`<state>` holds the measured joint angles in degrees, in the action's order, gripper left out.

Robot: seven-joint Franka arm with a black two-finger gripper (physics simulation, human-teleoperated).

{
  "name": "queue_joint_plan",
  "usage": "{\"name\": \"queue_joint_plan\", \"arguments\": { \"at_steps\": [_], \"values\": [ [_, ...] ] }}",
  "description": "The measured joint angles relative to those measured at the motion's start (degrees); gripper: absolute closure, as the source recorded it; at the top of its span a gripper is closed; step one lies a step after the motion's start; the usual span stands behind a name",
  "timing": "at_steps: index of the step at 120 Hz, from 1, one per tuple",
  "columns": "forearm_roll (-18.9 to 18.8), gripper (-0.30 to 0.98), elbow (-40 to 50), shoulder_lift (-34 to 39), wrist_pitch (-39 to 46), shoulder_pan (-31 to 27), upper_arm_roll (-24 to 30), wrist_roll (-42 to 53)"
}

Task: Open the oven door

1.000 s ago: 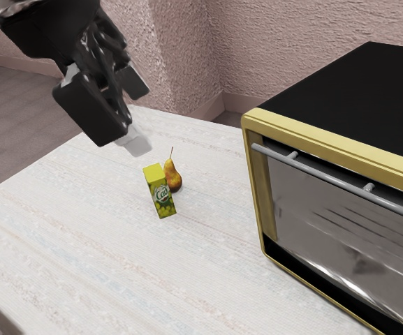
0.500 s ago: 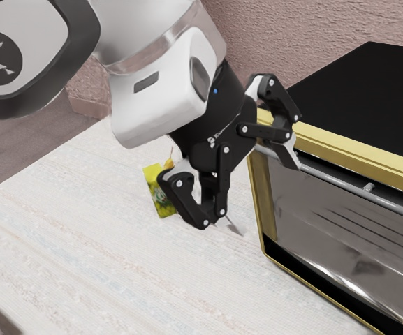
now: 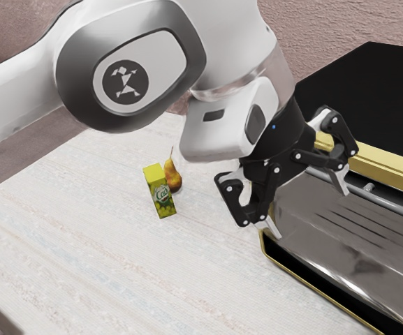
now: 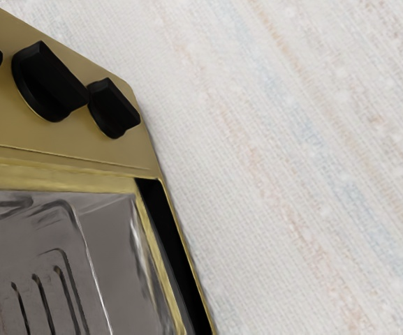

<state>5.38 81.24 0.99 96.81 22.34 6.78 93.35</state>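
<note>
The hand [image 3: 306, 205] was spread, its two fingers well apart with a gap between them. It stood before the oven door [image 3: 376, 244], at the end nearer the exterior view's left, and angled down toward the front of the oven [image 3: 386, 94]. The door was shut, its glass filling most of the oven's face below the gold frame [image 3: 390, 171]. In the exterior view one fingertip crossed in front of the handle [image 3: 393, 204], while the other lay lower, over the door's edge toward the exterior view's left. Whether either fingertip touched the handle or the door could not be told. The rest of the handle ran on past the hand toward the exterior view's right.

The wrist view took in a corner of the oven, with black knobs [image 4: 49, 82] on a gold panel [image 4: 19, 122]. Beside that panel lay the glass, with dark slotted shapes showing in it, and a black strip [image 4: 167, 244] ran along its side.

A yellow-green carton [image 3: 163, 199] and a brownish pear [image 3: 174, 177] stood close beside each other on the pale, faintly striped surface [image 3: 103, 258], apart from the hand and the oven. The white arm [image 3: 19, 94] came in from the exterior view's left, and a rough pinkish wall [image 3: 334, 31] rose behind the oven.
</note>
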Motion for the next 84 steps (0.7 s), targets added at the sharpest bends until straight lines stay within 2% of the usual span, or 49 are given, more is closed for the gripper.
{"name": "queue_joint_plan", "arguments": {
  "at_steps": [48,84],
  "values": [
    [-0.21,0.02,-2.23,-2.59,-0.36,1.72,-3.91,3.46],
    [0.01,0.02,-4.96,-6.06,-1.45,-5.12,-5.1,3.04]
  ]
}}
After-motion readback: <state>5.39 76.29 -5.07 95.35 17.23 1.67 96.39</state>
